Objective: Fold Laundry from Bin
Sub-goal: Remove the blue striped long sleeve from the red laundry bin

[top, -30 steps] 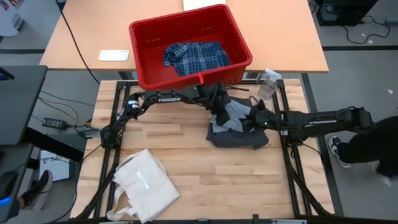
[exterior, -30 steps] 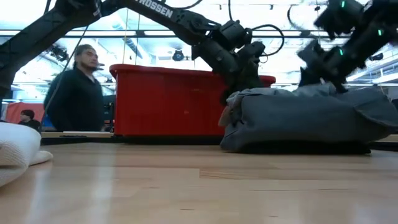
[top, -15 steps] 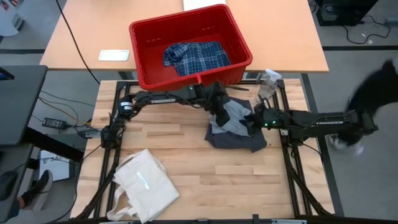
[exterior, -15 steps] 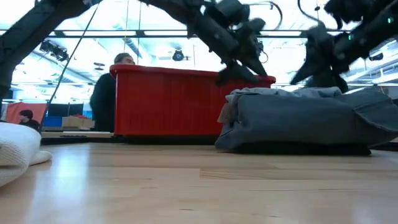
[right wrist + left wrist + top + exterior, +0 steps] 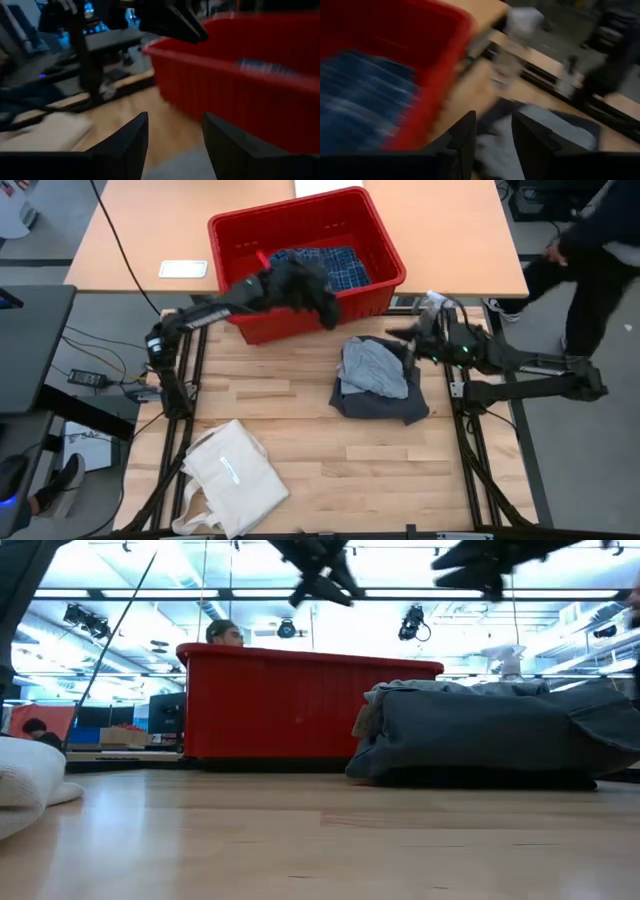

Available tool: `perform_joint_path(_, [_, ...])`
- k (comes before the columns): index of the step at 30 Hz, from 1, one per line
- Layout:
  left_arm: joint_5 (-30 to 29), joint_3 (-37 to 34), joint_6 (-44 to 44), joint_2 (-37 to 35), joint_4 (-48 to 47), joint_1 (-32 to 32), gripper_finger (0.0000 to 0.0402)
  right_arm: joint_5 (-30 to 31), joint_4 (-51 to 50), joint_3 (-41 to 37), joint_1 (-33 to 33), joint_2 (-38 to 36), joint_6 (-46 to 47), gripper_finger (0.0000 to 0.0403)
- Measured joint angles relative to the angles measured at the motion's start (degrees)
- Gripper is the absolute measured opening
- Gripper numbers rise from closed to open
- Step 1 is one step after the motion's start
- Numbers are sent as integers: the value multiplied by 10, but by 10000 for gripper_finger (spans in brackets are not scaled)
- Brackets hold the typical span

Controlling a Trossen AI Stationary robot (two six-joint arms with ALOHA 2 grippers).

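A folded stack of laundry lies flat on the wooden table: a light grey piece (image 5: 372, 367) on top of dark grey tops (image 5: 385, 402), also seen in the low view (image 5: 490, 735). A blue-and-white plaid shirt (image 5: 335, 265) lies inside the red bin (image 5: 240, 240). My left gripper (image 5: 328, 312) hangs open in the air over the bin's near rim, with nothing between its fingers (image 5: 492, 145). My right gripper (image 5: 396, 335) is open too (image 5: 175, 140), raised just beyond the stack's far right corner.
A cream tote bag (image 5: 232, 475) lies at the table's near left. A spray bottle (image 5: 433, 308) stands at the far right corner. A white flat object (image 5: 183, 269) rests on the far table. A person (image 5: 595, 240) walks at the right, and another person's head (image 5: 225, 633) shows behind the bin.
Both grippers have risen off the grey stack. My left gripper has gone up and toward the far edge, over the bin's rim, tipping up. My right gripper has risen and drawn toward the far right. The stack has stayed on the table.
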Motion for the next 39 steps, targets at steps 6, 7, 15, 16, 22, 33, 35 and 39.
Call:
perform_joint_path(6, [9, -1, 33, -3, -15, 141, 130, -60, 28, 112, -95, 153, -29, 190])
perform_joint_path(7, [17, -1, 46, 8, -11, 167, 130, -69, 27, 132, -110, 179, -29, 191])
perform_joint_path(15, [94, 0, 91, 104, 72, 350, 179, -102, 28, 302, -201, 355, -8, 194])
perform_joint_path(16, [106, 0, 93, 118, 93, 364, 191, -112, 27, 320, -210, 371, -1, 194])
perform_joint_path(22, [159, 0, 107, 191, 179, 393, 250, -158, -3, 417, -247, 458, 31, 194])
perform_joint_path(33, [146, 0, 198, 270, 184, 388, 263, -220, -67, 529, -289, 551, 33, 195])
perform_joint_path(35, [142, 1, 225, 291, 191, 386, 259, -236, -67, 536, -297, 555, 37, 195])
perform_joint_path(39, [129, 0, 247, 324, 197, 385, 234, -241, -83, 537, -306, 550, 38, 195])
